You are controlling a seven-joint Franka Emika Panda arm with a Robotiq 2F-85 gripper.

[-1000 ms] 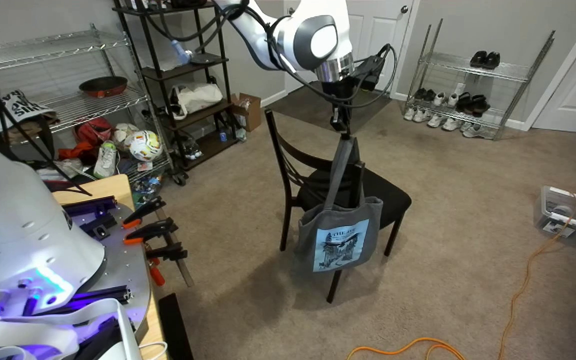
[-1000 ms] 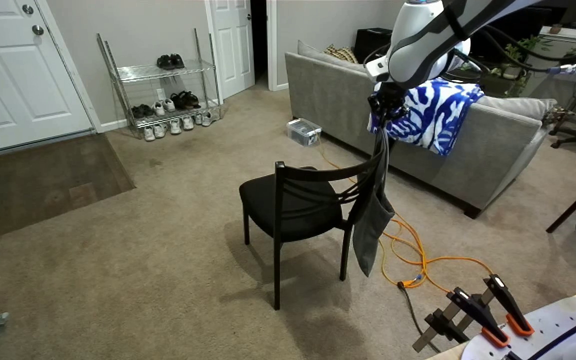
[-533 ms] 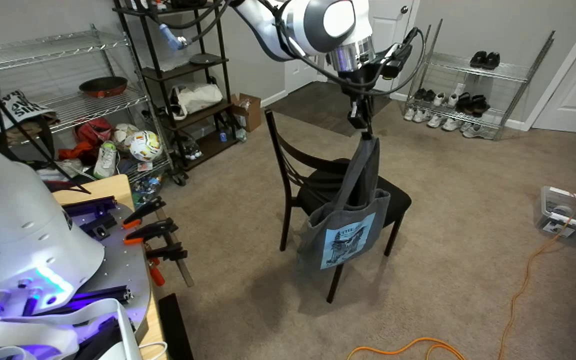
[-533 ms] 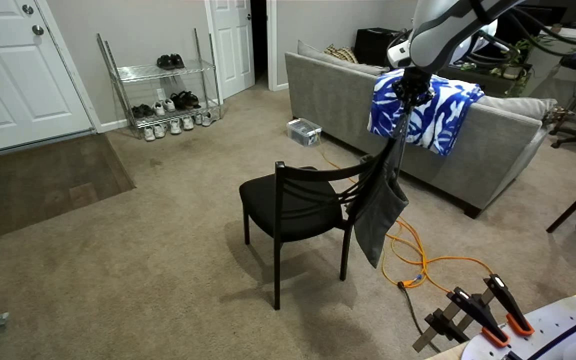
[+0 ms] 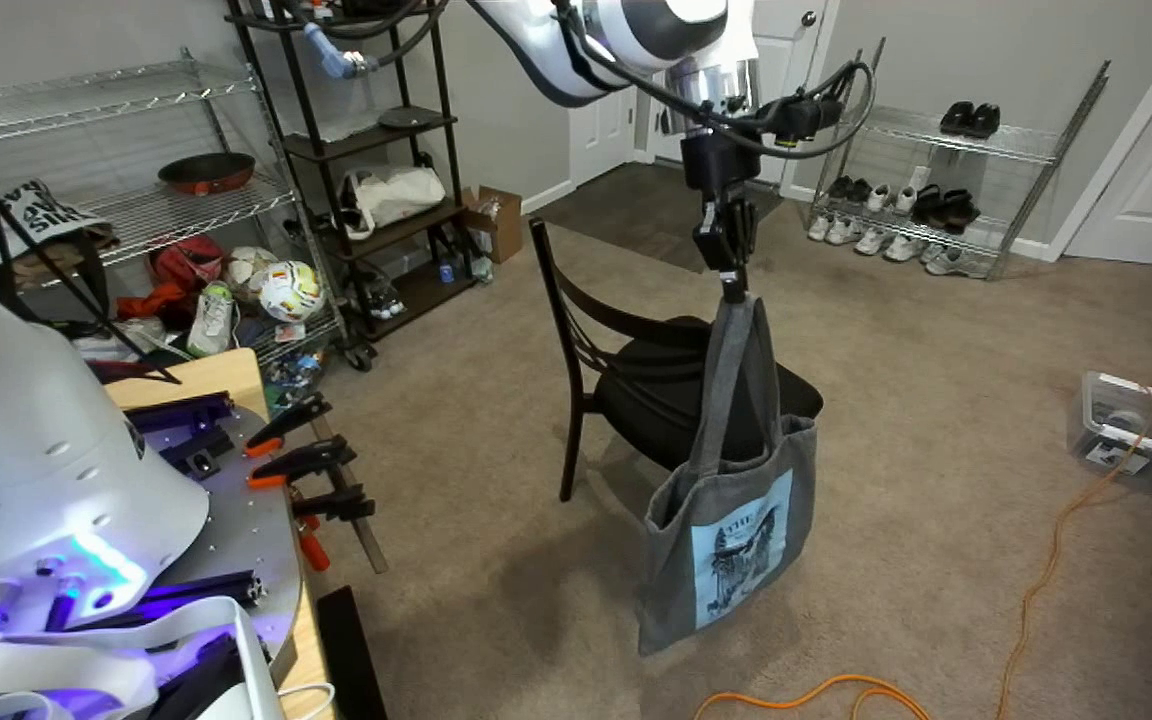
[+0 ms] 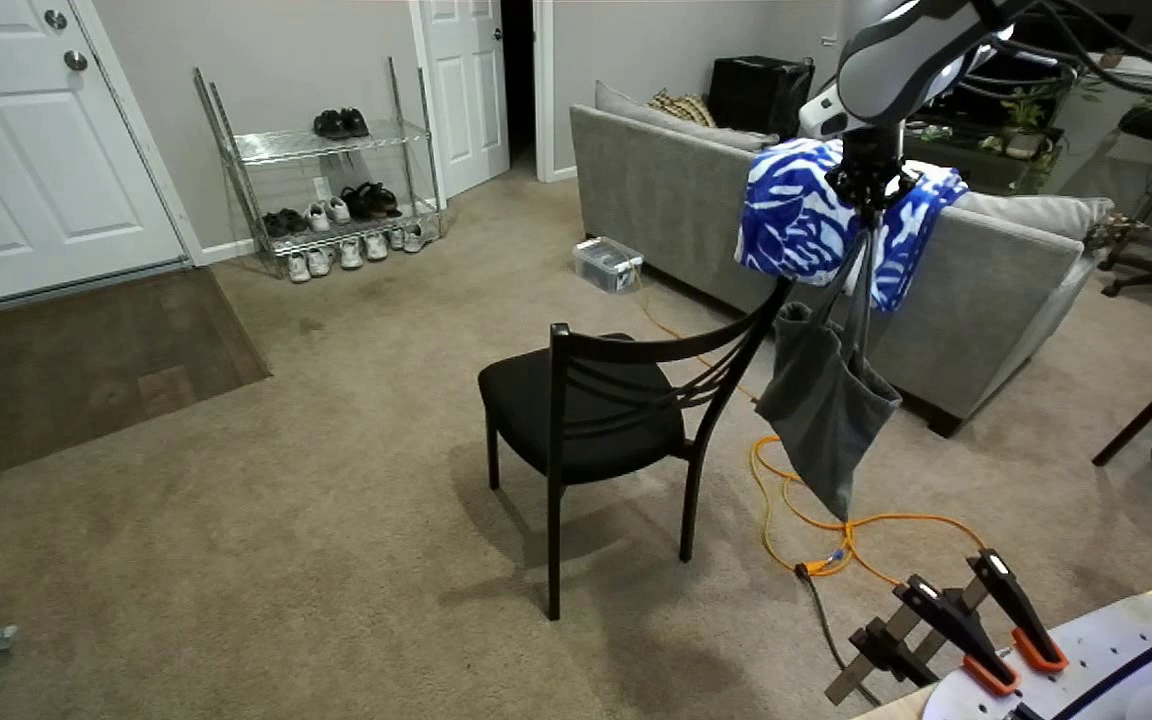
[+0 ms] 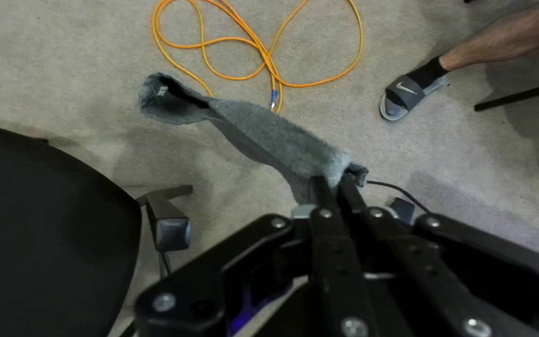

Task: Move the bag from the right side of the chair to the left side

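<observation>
The grey bag [image 5: 671, 575] hangs from its straps [image 5: 724, 385] below my gripper [image 5: 734, 288], with its pale blue printed picture showing. My gripper [image 6: 868, 218] is shut on the top of the straps. In the wrist view the fingertips [image 7: 322, 187] pinch the strap, and the bag's open mouth [image 7: 176, 100] shows beyond. The black chair [image 6: 601, 415] stands upright; the bag hangs beside its backrest post [image 6: 736, 375], apart from it in the wrist view. The chair's seat [image 7: 45, 224] fills the left of the wrist view. The bag hides part of the chair's legs in an exterior view.
A grey sofa [image 6: 671, 185] with a blue-white blanket [image 6: 801, 215] stands behind the bag. An orange cord [image 7: 251, 40] lies on the floor. A person's sandalled foot [image 7: 405, 93] is nearby. Clamps [image 5: 301, 460] stick out from the robot's table. A black rack [image 5: 401, 215] stands behind.
My gripper has moved away from the chair with the straps in it. The bag has come off the backrest post and now hangs free beside it. The chair has not moved.
</observation>
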